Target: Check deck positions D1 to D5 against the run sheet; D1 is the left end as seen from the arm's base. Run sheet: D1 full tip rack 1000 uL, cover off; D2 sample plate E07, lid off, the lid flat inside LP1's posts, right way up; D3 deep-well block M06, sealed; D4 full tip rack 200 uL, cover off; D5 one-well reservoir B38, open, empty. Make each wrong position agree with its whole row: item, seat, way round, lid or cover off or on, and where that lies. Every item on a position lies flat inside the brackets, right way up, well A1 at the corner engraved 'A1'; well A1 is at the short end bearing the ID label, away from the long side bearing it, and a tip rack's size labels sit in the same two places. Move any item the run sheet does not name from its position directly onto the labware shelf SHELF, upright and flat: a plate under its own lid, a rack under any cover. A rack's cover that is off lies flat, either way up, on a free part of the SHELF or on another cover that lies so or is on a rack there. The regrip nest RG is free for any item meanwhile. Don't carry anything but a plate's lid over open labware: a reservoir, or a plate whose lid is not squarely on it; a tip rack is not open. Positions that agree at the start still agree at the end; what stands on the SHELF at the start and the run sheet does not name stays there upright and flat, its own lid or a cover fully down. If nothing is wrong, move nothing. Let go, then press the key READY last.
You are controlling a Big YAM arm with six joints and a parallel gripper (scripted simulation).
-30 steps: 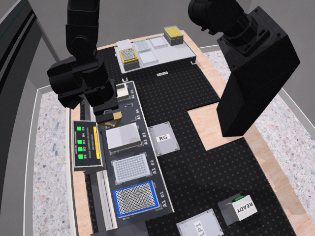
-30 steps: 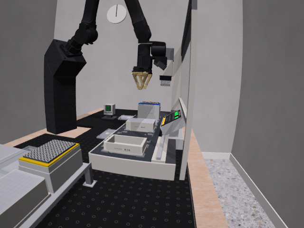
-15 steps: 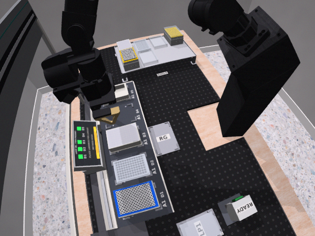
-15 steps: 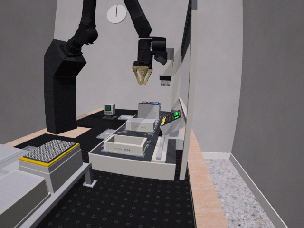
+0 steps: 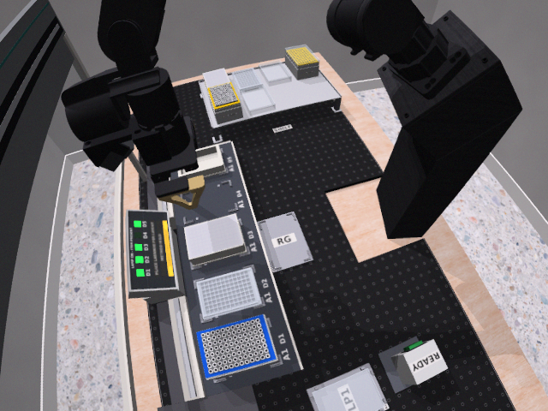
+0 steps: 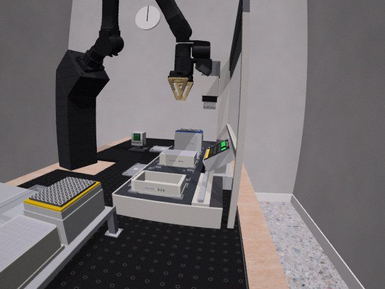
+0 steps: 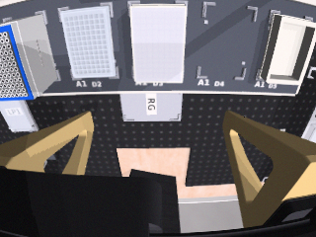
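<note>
Blue-rimmed tip rack [image 5: 235, 346], yellow-rimmed rack [image 5: 223, 95] on shelf, tan claw [image 5: 181, 195], black dotted desk [image 5: 336, 282], green lights [image 5: 140, 259].

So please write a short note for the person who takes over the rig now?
Tool: open, holding nothing, high above the deck near D4.
D1 blue tip rack, D2 plate, D3 sealed block, D5 reservoir: all in place.
D4: bare brackets.
LP1 carries a flat lid.
Left: bring the uncovered yellow-rimmed rack from the shelf to D4, then press READY.
</note>
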